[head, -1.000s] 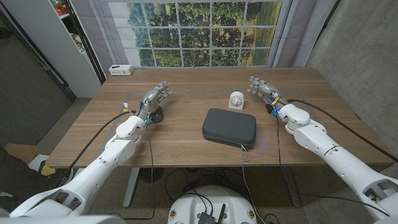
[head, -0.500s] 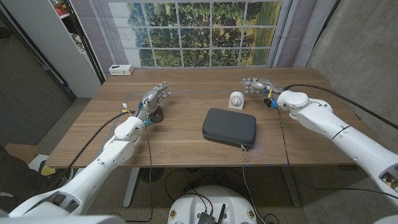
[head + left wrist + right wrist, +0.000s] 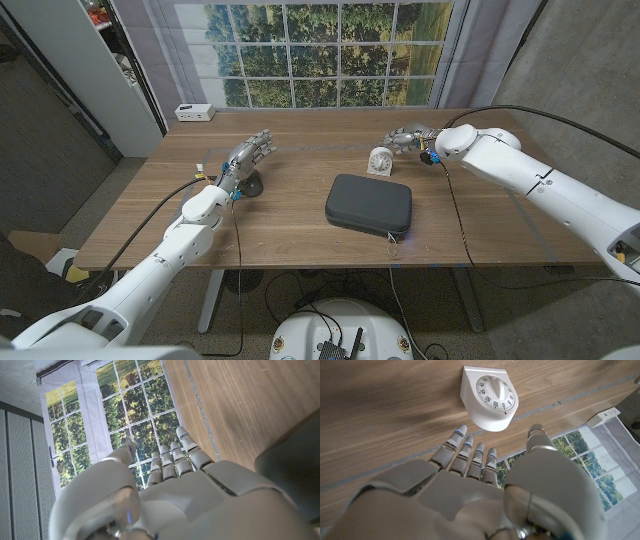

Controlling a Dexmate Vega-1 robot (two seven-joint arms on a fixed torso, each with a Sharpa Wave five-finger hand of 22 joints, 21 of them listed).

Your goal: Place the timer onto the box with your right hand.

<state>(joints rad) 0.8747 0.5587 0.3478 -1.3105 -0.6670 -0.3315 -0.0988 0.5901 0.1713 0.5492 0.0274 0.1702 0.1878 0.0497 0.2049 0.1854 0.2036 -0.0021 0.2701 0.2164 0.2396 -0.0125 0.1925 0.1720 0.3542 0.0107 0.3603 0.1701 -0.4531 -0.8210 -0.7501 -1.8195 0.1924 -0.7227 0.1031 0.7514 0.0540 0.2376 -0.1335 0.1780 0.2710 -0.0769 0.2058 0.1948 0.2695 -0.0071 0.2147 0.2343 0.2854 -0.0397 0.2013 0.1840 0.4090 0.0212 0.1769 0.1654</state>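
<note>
- Head view: wooden counter (image 3: 290,215), window backdrop behind.
- Dark zipped box (image 3: 368,204) lying flat near counter's middle.
- Left hand (image 3: 247,157) over counter's left part, fingers (image 3: 176,457) straight and slightly apart, holding nothing.
- Right hand (image 3: 408,139) just beside the timer, fingers (image 3: 472,455) spread toward it, gripping nothing, apart from it in the right wrist view.
- White timer (image 3: 379,160) upright on counter behind the box, apart from it.
- Small white device (image 3: 194,112) at far left corner.
</note>
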